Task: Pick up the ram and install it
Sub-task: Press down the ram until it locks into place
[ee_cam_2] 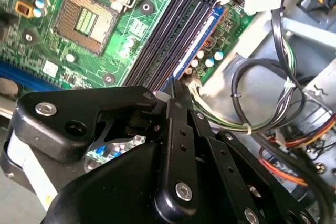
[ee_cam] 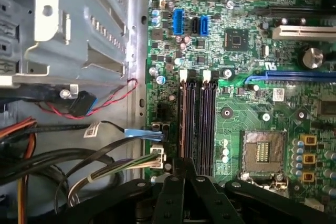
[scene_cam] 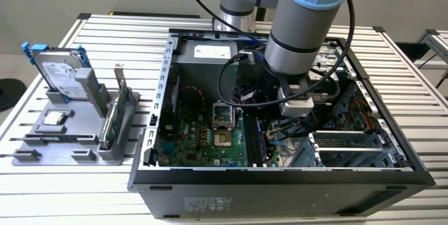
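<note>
we see gripper (ee_cam_2: 176, 85) low over memory slots (ee_cam: 198, 124), frame centre | jaws clenched, grasping nothing we can make out | ram (scene_cam: 260, 140) seated in slot

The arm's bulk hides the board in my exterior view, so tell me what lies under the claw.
Observer: In the first wrist view the claw is above one end of four long black memory slots on the green motherboard.
Operator: Describe the slots' other end.
Observer: Two white latches sit there, side by side.
Operator: Report anything crowding the claw.
Observer: A white connector with a bundle of wires sits at the board's edge, close beside the claw's tip.
</note>
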Robot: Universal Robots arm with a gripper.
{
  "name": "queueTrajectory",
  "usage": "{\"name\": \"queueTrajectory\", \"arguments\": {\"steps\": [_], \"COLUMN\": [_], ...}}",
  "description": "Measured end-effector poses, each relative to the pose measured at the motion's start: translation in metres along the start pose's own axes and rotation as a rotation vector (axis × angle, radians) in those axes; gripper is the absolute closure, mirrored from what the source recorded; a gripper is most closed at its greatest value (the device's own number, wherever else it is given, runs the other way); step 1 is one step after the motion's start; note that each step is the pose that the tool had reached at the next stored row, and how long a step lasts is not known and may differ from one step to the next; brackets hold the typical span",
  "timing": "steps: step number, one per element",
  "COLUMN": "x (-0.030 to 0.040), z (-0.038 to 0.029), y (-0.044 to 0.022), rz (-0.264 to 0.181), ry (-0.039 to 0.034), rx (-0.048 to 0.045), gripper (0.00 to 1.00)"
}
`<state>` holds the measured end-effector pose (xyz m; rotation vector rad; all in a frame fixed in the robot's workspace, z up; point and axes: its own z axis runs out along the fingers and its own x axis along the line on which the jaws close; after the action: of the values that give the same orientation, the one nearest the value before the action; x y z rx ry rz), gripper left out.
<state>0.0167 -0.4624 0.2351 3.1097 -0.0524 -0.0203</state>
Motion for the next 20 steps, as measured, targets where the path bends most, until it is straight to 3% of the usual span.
{"name": "queueTrajectory", "arguments": {"steps": [6,12,17,20], "x": [-0.0002,-0.0003,-0.0003,-0.0005], "z": [-0.0017,-0.0092,-0.0098,-0.0098], "y": [0.0001,0.0003,0.0003,0.0003], "rz": [0.052,0.058,0.060,0.092], "ry": [-0.0017,-0.0019,-0.0019,-0.0029], "rx": [0.0006,0.0006,0.0007,0.0011], "gripper": [1.00,1.00,1.00,1.00]}}
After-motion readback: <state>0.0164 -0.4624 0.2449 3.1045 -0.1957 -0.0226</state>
